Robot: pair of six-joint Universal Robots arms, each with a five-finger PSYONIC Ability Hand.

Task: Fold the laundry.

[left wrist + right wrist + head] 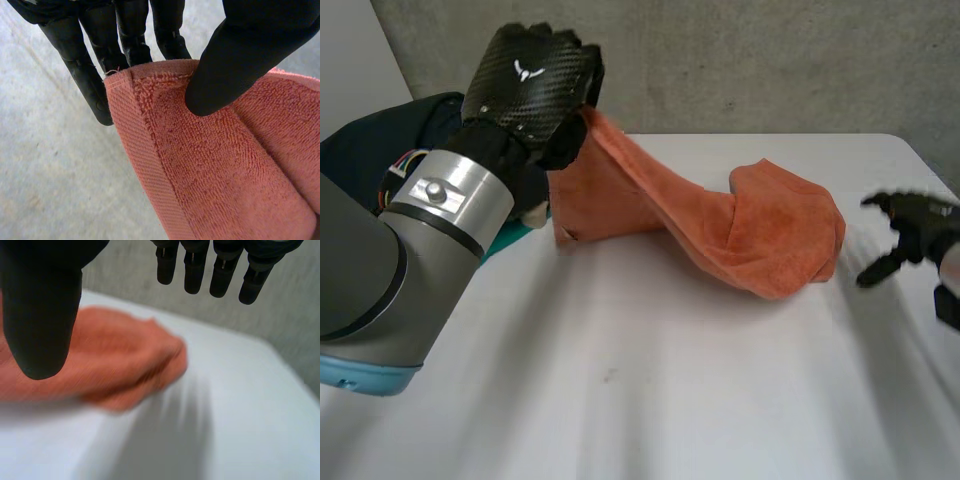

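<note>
Left wrist view: a hemmed corner of the orange terry towel (210,180) is pinched between the thumb (235,65) and fingers (85,75) of the left hand (530,75) and raised above the white desk (650,400), the rest trailing down, bunched. The right hand (910,235) is held spread and empty, near the bunched end. With so shallow a pinch, the corner could be lost, or the towel dragged crooked.

Small white emblem (527,70), a winged or three-armed mark, showing on the black woven back of the left hand (542,95), carrying no letters or digits, no legible words appearing anywhere else.
</note>
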